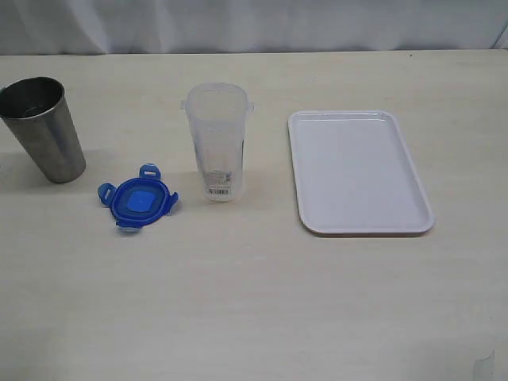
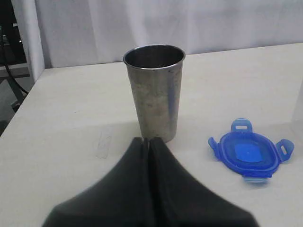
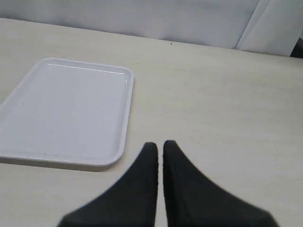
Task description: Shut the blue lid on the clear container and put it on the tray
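Stretching pale wood-grain table (image 1: 254, 317), white curtain (image 1: 238, 24) behind, left tool (image 2: 146, 140), right tool (image 3: 160, 144) both closed, empty

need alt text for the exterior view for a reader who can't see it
A clear container stands upright and open on a pale table, its blue lid lying flat to its left, not touching it. A white tray with nothing on it lies to the right, a grey metal cup stands at far left.
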`<state>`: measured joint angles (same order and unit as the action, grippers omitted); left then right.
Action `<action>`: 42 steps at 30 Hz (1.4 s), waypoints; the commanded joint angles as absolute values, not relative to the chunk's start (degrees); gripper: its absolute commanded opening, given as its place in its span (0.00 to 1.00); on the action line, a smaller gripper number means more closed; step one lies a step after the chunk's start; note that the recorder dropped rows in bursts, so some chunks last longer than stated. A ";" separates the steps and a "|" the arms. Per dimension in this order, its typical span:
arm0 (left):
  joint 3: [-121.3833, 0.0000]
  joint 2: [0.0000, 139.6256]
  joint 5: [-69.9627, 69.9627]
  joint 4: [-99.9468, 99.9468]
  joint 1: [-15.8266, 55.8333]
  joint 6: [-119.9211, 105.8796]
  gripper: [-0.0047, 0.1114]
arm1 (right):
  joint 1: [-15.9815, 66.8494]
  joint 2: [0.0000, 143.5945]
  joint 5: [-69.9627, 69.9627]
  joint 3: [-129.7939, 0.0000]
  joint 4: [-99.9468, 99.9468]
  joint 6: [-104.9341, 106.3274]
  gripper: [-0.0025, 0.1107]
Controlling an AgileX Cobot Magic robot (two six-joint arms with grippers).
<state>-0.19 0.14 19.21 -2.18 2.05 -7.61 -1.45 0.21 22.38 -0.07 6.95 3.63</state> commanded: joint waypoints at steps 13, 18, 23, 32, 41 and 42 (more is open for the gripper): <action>0.00 0.00 3.06 -2.50 2.04 -7.64 0.04 | -1.83 0.00 22.39 0.00 6.76 3.69 0.06; 0.00 0.00 -8.29 -2.62 2.04 -1.65 0.04 | -1.83 0.00 22.39 0.00 6.76 3.69 0.06; 0.00 0.00 -16.95 -1.77 2.04 10.30 0.05 | -1.83 0.00 22.39 0.00 6.76 3.69 0.06; 0.00 3.73 -25.52 3.27 2.04 10.69 0.94 | -1.83 0.00 22.39 0.00 6.76 3.69 0.06; 0.00 23.27 -40.65 3.97 2.04 7.49 0.94 | -1.83 0.00 22.39 0.00 6.76 3.69 0.06; 0.00 26.65 -41.80 3.97 2.04 6.90 0.94 | -1.83 0.00 22.39 0.00 6.76 3.69 0.06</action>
